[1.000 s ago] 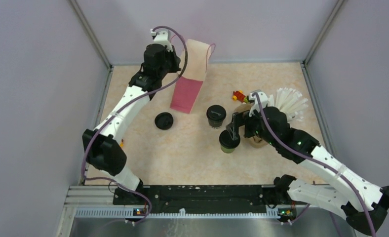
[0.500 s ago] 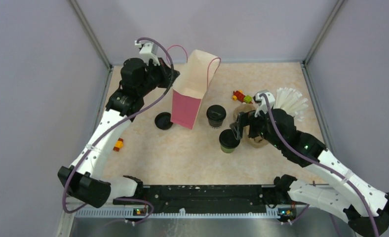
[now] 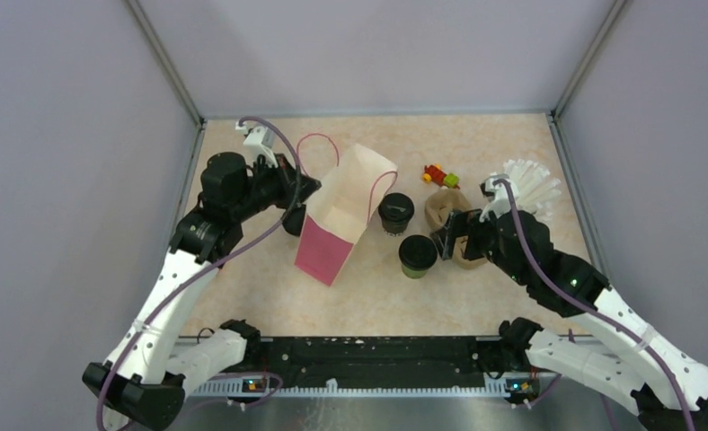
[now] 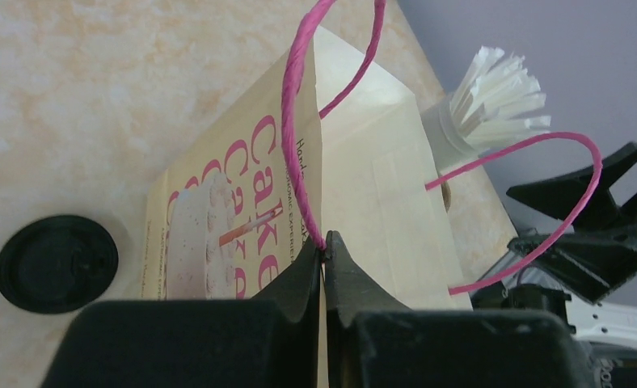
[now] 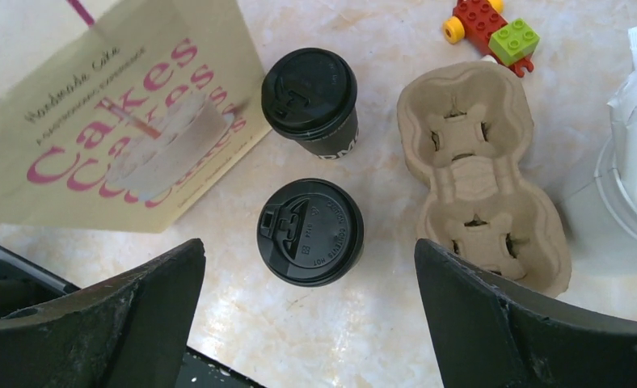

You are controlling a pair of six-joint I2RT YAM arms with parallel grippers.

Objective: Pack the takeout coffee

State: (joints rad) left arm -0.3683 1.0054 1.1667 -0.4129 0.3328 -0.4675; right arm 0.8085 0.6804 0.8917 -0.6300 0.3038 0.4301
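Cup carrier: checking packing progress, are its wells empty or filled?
Empty. The cup carrier shows bare wells; the near cup and far cup stand beside it.

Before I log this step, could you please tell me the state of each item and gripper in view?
paper bag, open, hanging from left gripper
far cup, lidded, upright
near cup, lidded, upright
cup carrier, empty
loose lid, lying flat
left gripper, shut on bag handle
right gripper, open, empty

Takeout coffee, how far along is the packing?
Done: both cups are lidded, the near cup and far cup standing beside the empty pulp carrier. In hand: the left gripper is shut on the pink handle of the bag; the right gripper hangs open over the near cup. Left: neither cup sits in the carrier or bag.
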